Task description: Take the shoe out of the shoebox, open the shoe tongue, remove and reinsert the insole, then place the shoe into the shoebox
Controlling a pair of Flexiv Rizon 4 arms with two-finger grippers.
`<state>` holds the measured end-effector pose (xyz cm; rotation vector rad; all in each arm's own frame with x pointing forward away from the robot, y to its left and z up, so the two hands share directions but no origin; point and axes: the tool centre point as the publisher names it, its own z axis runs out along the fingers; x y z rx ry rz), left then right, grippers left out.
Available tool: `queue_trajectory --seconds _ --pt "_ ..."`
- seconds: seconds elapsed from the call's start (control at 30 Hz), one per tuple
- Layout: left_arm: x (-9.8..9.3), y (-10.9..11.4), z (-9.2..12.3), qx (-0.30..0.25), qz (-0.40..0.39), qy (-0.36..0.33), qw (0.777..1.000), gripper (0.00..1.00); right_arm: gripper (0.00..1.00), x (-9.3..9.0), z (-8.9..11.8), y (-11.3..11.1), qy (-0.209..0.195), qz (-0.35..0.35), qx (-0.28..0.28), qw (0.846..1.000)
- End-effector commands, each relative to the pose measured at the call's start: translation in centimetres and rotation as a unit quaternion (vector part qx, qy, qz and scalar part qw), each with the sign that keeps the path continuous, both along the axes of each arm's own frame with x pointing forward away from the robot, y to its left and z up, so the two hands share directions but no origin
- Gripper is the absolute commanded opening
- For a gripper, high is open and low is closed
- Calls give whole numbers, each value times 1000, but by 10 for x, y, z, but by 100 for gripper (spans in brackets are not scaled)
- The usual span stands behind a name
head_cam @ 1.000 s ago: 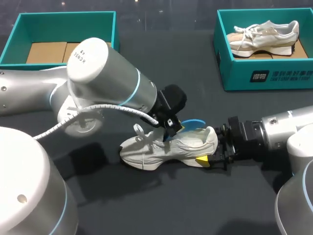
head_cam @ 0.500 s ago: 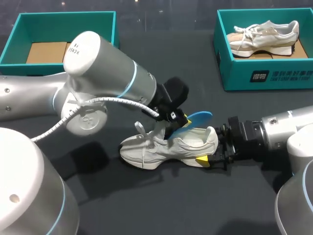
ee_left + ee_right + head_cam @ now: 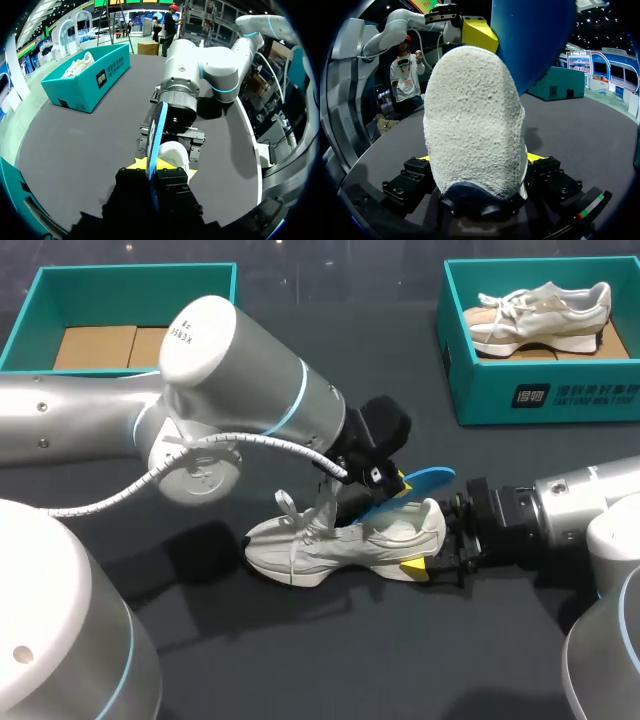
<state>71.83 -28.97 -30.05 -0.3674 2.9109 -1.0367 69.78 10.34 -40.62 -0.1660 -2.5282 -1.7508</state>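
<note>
White mesh and suede make up the sneaker (image 3: 340,540) standing upright on its sole in the middle of the dark bench (image 3: 330,660), toe toward the left arm and heel toward the right arm. The right fingers (image 3: 428,558) are closed on its heel. The head view shows only one yellow tip against the sole, while the right wrist view shows a yellow tip pressed to each side of the pebbled heel, which fills most of that view.

The left fingers (image 3: 390,483) hover just above the shoe's opening and pinch the blue insole (image 3: 412,485). In the head view the insole slants up and out over the heel, and its lower end reaches down to the opening; whether it is fully free of the shoe cannot be told. The left wrist view shows it edge-on, a thin blue strip clamped between the yellow tips, with the heel and the right arm's wrist right behind it.

The head view shows both boxes. A teal shoebox (image 3: 540,400) at the far right corner holds a second sneaker (image 3: 535,310), and another teal shoebox (image 3: 30,310) at the far left corner holds only brown cardboard (image 3: 100,345). Both stand well apart from the held shoe
</note>
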Motion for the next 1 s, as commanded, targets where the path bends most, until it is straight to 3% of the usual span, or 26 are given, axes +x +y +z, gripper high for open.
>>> queue_trajectory --seconds 0.03,0.07,0.13,0.17,0.4,0.53,0.57,0.77,0.8,0.87,1.0 --pt "-7 -18 1 23 1 -16 1000 0 0 -1 -1 1 1 0 -2 1000" --pt "-9 -18 0 26 -2 -20 999 0 0 -1 -1 1 1 0 -2 1000" --pt "-14 -17 -3 31 -3 -23 999 38 0 -1 -1 1 1 0 -2 1000" --pt "-15 -15 -4 32 -4 -23 999 45 0 -1 -1 1 1 0 -2 1000" --pt "-21 -5 -11 39 0 -30 999 60 0 -1 -1 1 1 0 -2 1000" --pt "-18 -1 -15 39 3 -32 999 55 0 -1 -1 1 1 0 -2 1000" --pt "-17 -1 -16 39 4 -32 999 48 0 -1 -1 1 1 0 -2 1000" --pt "-12 1 -23 40 8 -31 999 36 0 -1 -1 1 1 0 -2 1000" --pt "-10 1 -25 40 9 -30 999 27 0 -1 -1 1 1 0 -2 1000" --pt "-8 0 -26 40 12 -27 999 0 0 -1 -1 1 1 0 -2 1000" --pt "-5 2 -23 30 9 -19 999 0 0 -1 -1 1 1 0 -2 1000"
